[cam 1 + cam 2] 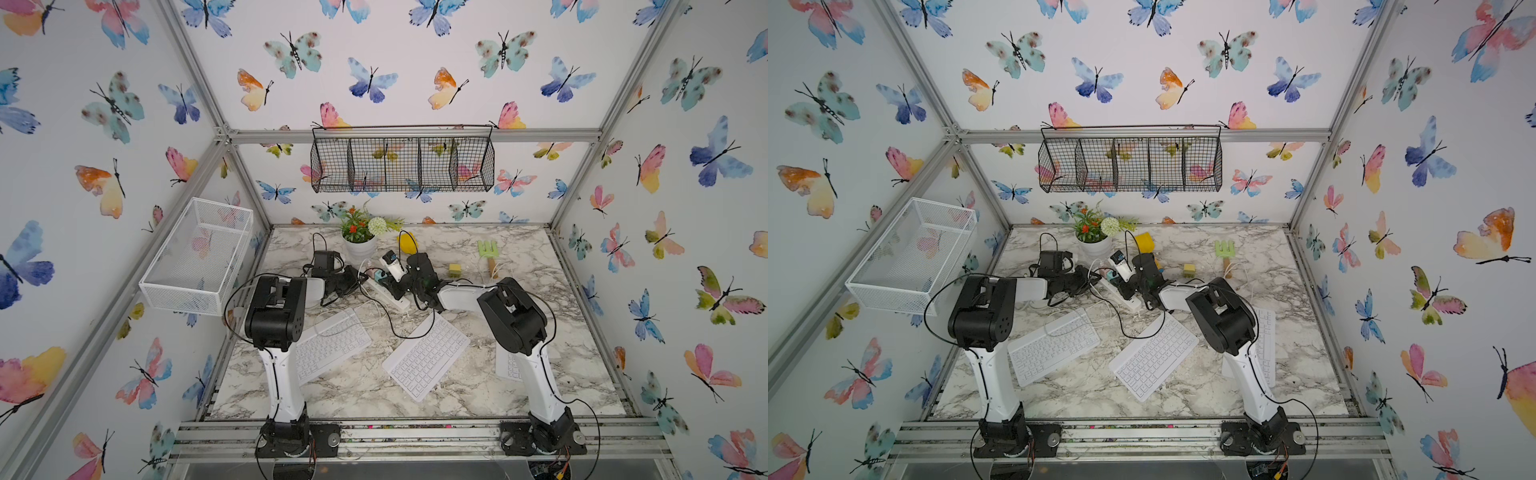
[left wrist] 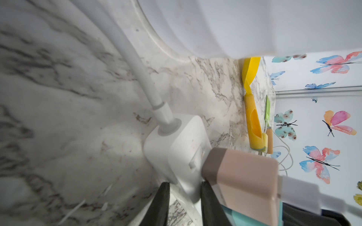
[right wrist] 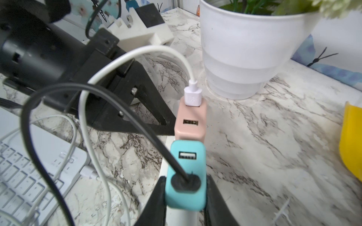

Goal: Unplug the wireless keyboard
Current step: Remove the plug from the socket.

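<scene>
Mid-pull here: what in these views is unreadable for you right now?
- Right wrist view: the white cable from the pink adapter runs off the frame edge, so which keyboard it feeds is unclear.
- Right wrist view: prongs of the teal adapter are hidden by its body and the jaws.
- Both top views: the third keyboard sits mostly behind the right arm.
- Left wrist view: sockets of the power strip are covered by adapters.

Smooth marble-look laminate tabletop, soft sheen. The middle flat white plastic keyboard looks matt, same as the long white plastic power strip. The teal plastic charger block and pink plastic charger block are smooth, kinda satiny. White ribbed plastic plant pot: matt. Black wire-mesh wall basket is coated metal; the pale green plastic mini rake has a bare wood handle.
</scene>
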You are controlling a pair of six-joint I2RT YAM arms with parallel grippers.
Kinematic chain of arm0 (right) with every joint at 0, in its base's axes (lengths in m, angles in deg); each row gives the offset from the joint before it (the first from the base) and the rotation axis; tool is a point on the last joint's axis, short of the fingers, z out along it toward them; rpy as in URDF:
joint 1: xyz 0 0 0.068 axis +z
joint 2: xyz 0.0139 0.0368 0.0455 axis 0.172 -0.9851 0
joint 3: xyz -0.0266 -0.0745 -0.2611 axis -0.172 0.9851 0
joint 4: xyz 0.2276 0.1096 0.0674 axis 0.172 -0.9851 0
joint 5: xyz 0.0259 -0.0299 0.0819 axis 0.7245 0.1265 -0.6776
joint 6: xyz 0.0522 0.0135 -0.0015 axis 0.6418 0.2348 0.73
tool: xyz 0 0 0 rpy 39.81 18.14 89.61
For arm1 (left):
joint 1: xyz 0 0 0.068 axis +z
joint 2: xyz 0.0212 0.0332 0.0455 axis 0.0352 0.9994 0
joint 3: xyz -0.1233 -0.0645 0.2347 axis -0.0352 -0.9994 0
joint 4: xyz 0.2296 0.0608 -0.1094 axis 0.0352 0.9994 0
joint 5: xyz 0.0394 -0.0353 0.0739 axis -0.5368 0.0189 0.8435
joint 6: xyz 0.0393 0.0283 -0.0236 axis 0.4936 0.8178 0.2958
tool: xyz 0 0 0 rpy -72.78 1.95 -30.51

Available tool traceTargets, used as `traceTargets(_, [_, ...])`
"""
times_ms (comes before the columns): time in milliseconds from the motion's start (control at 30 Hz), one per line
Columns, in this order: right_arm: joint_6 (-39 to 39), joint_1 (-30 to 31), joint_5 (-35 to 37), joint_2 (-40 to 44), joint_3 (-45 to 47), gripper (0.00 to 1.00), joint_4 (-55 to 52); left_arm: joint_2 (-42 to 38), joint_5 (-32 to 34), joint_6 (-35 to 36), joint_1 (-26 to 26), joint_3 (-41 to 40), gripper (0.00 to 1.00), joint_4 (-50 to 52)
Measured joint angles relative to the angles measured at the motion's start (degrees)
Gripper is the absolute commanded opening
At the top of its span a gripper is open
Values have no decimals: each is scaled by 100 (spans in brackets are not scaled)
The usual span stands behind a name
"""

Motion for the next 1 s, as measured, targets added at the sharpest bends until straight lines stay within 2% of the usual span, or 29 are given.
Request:
traceTargets(267, [181, -70, -175, 0, 81, 16, 107, 15, -35, 13, -11, 0, 28, -13])
traceTargets(400, [-221, -7, 4, 61, 225, 16, 247, 22, -48, 11, -22, 0, 28, -13])
traceTargets(567, [-957, 214, 601, 192, 363, 15, 243, 22, -79, 11, -33, 0, 28, -11])
traceTargets(733, [-1132, 275, 804, 247, 413, 15, 227, 26, -111, 13, -35, 2, 28, -9])
traceTargets(900, [-616, 83, 334, 256, 413, 15, 175, 46, -131, 13, -61, 2, 29, -9])
traceTargets(1000, [-223, -90, -297, 352, 409, 15, 278, 48, -129, 13, -68, 2, 29, -11])
